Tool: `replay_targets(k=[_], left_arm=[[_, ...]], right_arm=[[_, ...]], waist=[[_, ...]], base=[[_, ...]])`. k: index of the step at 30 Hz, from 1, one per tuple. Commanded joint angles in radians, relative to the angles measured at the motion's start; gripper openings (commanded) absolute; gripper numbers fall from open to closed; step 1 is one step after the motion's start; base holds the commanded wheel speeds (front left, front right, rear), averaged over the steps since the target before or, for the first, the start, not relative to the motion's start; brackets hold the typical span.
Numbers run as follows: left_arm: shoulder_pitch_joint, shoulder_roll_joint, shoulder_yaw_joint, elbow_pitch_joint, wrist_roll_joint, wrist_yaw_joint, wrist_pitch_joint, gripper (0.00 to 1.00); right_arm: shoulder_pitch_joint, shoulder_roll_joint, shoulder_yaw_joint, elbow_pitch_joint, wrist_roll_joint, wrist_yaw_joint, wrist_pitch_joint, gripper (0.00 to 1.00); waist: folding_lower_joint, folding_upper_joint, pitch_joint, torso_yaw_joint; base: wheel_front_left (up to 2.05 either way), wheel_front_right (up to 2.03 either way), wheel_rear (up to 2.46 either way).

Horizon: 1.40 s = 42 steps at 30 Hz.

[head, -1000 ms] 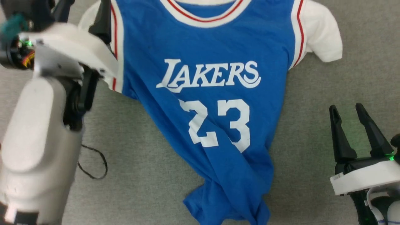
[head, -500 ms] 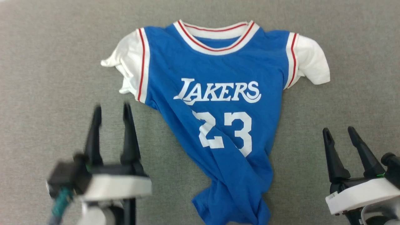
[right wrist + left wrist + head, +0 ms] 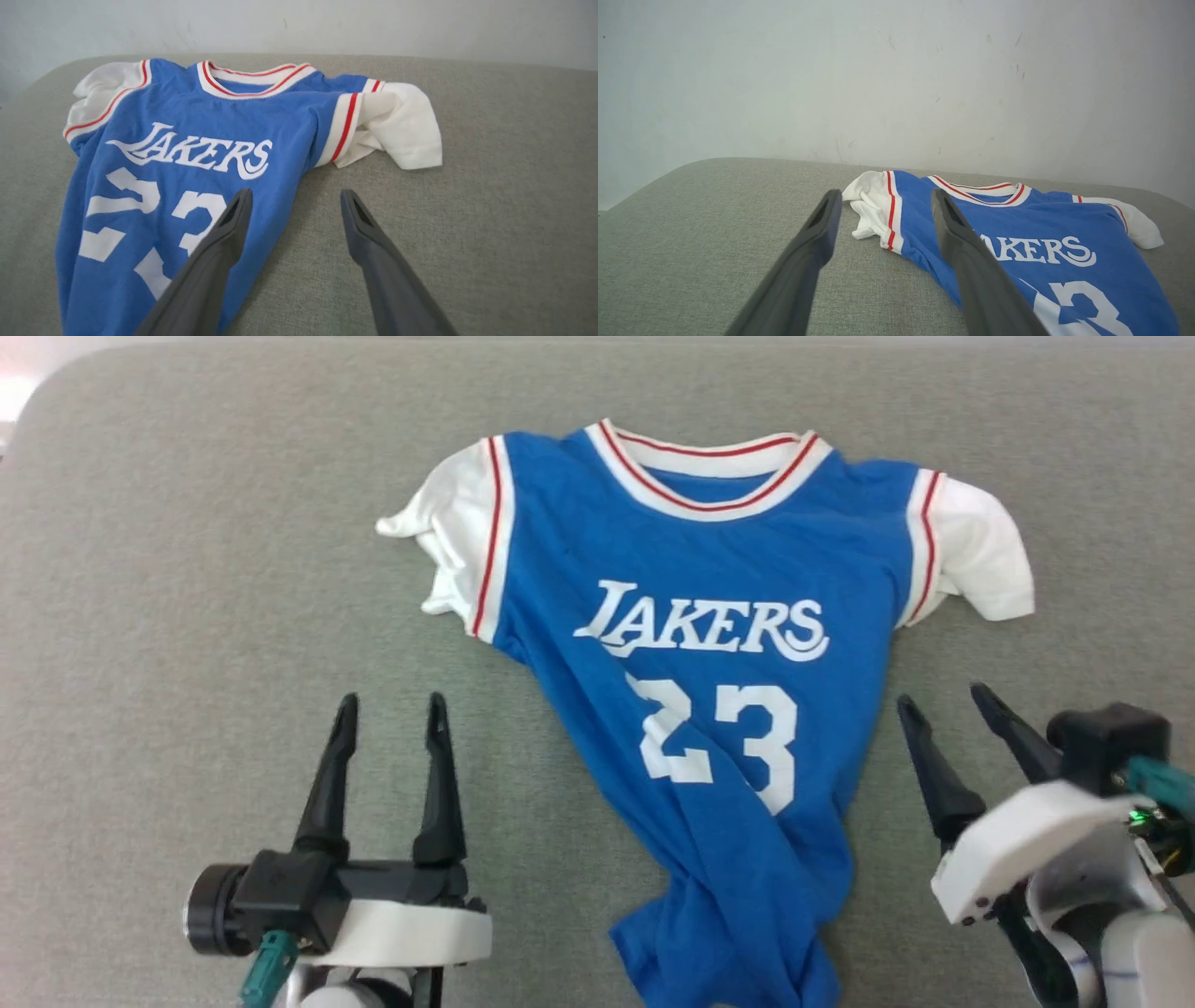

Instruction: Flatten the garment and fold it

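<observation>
The garment [image 3: 719,579], a royal-blue jersey T-shirt with white sleeves, red stripes, white lettering and a 23, lies face up on the grey surface, collar away from me. Its upper part is spread; the lower part narrows and bunches into twisted folds near the bottom edge. The left sleeve is crumpled. My left gripper [image 3: 390,707] stands open and empty to the left of the garment's lower half. My right gripper [image 3: 941,698] is open and empty just right of the garment's side edge. The garment [image 3: 1045,242] also shows in the left wrist view, and the garment [image 3: 187,140] in the right wrist view.
The grey cloth-covered surface [image 3: 187,616] has a rounded far-left corner. A pale wall [image 3: 896,70] rises behind its far edge. Bare room lies on both sides of the garment.
The head view has pulled back and shifted. My left arm came down from beside the left sleeve to the lower left. My right gripper has tilted towards the garment's side.
</observation>
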Motion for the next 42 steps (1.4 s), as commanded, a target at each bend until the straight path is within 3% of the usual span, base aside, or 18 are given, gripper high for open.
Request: replay_targets(k=[1, 10, 12, 16, 22, 30, 34, 37, 38, 39, 42], left_arm=[[-0.022, -0.015, -0.005, 0.009, 0.014, -0.014, -0.005, 1.0], [-0.027, -0.073, -0.006, 0.037, 0.031, -0.052, -0.005, 1.0], [-0.023, -0.081, -0.004, 0.043, 0.034, -0.059, -0.005, 1.0], [-0.017, -0.093, -0.001, 0.057, 0.038, -0.072, -0.005, 1.0], [-0.02, -0.102, 0.01, 0.065, 0.039, -0.092, -0.005, 1.0], [-0.025, -0.105, 0.022, 0.085, 0.042, -0.121, -0.005, 1.0], [-0.022, -0.107, 0.027, 0.091, 0.039, -0.127, -0.005, 1.0], [-0.02, -0.109, 0.03, 0.097, 0.037, -0.129, -0.005, 1.0], [-0.02, -0.109, 0.031, 0.099, 0.037, -0.13, -0.005, 1.0], [-0.02, -0.11, 0.032, 0.101, 0.037, -0.13, -0.005, 1.0], [-0.024, -0.11, 0.033, 0.106, 0.039, -0.133, -0.005, 1.0]], right_arm=[[-0.029, 0.005, -0.01, 0.05, -0.022, -0.002, 0.061, 1.0], [-0.105, 0.018, 0.028, 0.254, -0.077, -0.002, 0.161, 1.0], [-0.11, 0.018, 0.028, 0.29, -0.091, -0.002, 0.168, 0.0], [-0.112, 0.008, 0.026, 0.307, -0.088, -0.002, 0.157, 0.0], [-0.114, -0.08, 0.016, 0.241, -0.012, -0.002, 0.185, 0.0], [0.03, -0.284, -0.132, 0.062, 0.105, -0.002, 0.354, 0.0], [0.152, -0.296, -0.216, 0.03, 0.118, -0.002, 0.407, 0.0], [0.192, -0.26, -0.23, 0.041, 0.109, -0.002, 0.371, 0.0], [0.197, -0.244, -0.221, 0.047, 0.103, -0.002, 0.353, 0.43], [0.194, -0.22, -0.218, 0.051, 0.102, -0.002, 0.33, 1.0], [0.155, -0.16, -0.21, 0.042, 0.083, -0.002, 0.228, 1.0]], waist=[[0.0001, 0.0, 0.012, 0.027], [0.0001, 0.0, 0.03, 0.105], [0.0001, 0.0, 0.028, 0.112], [0.0001, 0.0, 0.018, 0.103], [0.0001, 0.0, -0.003, 0.053], [0.0001, 0.0, -0.016, -0.021], [0.0001, 0.0, -0.013, -0.034], [0.0001, 0.0, -0.009, -0.043], [0.0001, 0.0, -0.008, -0.045], [0.0001, 0.0, -0.009, -0.047], [0.0001, 0.0, -0.011, -0.051]], base=[[0.0, 0.0, 0.0], [0.0, 0.0, 0.0], [0.0, 0.0, 0.0], [0.0, 0.0, 0.0], [0.0, 0.0, 0.0], [0.0, 0.0, 0.0], [0.0, 0.0, 0.0], [0.0, 0.0, 0.0], [0.0, 0.0, 0.0], [0.0, 0.0, 0.0], [0.0, 0.0, 0.0]])
